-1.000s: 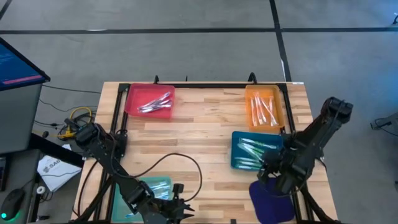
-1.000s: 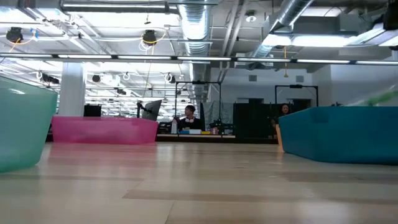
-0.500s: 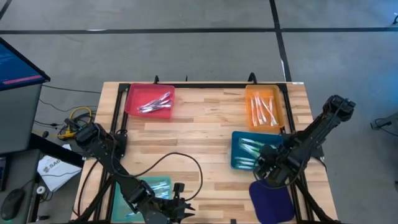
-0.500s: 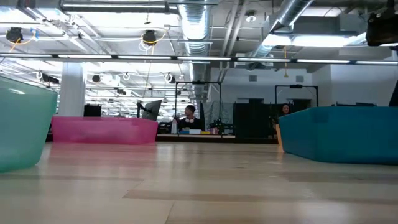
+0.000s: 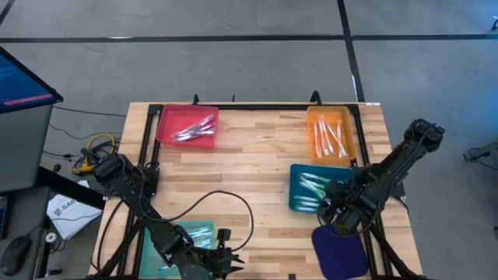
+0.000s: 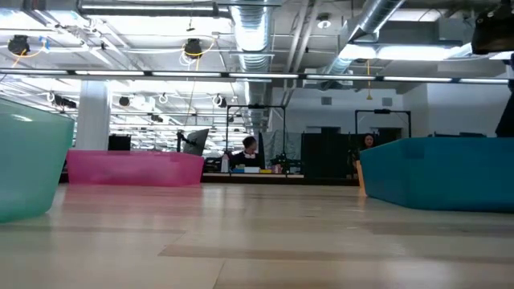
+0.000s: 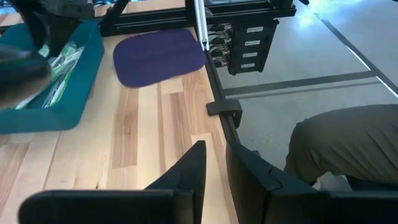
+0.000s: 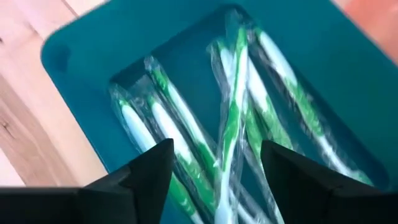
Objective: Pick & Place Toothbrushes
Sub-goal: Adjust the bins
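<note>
Across the pale wooden bench, with its plank grain and black frame rails, four trays and a mat sit apart: a red one at the far left, an orange one at the far right, a dark teal tray nearer on the right, a light green tray at the near left, and a flat purple mat at the near right edge. Grey floor surrounds the bench; the low view looks into a hall with ceiling ducts and strip lights, where a person sits far back.

Wrapped toothbrushes, slim white sticks with green parts in clear crinkled film, lie heaped in the dark teal tray.

Bent low over that tray's near corner, the right claw hangs above them with fingers spread, holding nothing. At the near left edge, beside the light green tray, the left claw points along the bench, fingers narrowly apart around nothing.
</note>
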Robot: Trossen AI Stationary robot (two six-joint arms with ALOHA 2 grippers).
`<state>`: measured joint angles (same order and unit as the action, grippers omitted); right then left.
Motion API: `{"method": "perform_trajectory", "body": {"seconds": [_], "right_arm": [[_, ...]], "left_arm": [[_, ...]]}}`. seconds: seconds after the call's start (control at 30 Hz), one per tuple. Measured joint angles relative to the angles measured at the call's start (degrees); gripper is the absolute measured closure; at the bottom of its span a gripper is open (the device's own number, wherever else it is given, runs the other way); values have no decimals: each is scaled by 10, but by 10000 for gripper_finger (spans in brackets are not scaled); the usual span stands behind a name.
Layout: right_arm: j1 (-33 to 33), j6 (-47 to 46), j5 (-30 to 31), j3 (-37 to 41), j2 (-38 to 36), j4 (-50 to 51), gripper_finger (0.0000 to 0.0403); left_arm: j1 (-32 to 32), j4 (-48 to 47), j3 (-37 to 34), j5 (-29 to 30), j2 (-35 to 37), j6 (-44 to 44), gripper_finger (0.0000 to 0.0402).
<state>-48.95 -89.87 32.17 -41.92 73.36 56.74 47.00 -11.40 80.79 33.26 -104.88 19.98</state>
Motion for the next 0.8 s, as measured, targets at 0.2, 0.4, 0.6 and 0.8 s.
{"method": "perform_trajectory", "body": {"seconds": [0.2,0.4,0.6,0.8], "right_arm": [[7,56,39,-34,0,17,179],[27,152,76,-100,0,3,200],[56,304,112,-132,0,-100,244],[145,382,66,-132,34,-186,380]], "left_arm": [[-2,1,0,0,0,0,345],[-2,4,0,0,0,-2,345],[-2,4,0,3,0,-1,345],[-2,4,0,2,0,-1,346]]}}
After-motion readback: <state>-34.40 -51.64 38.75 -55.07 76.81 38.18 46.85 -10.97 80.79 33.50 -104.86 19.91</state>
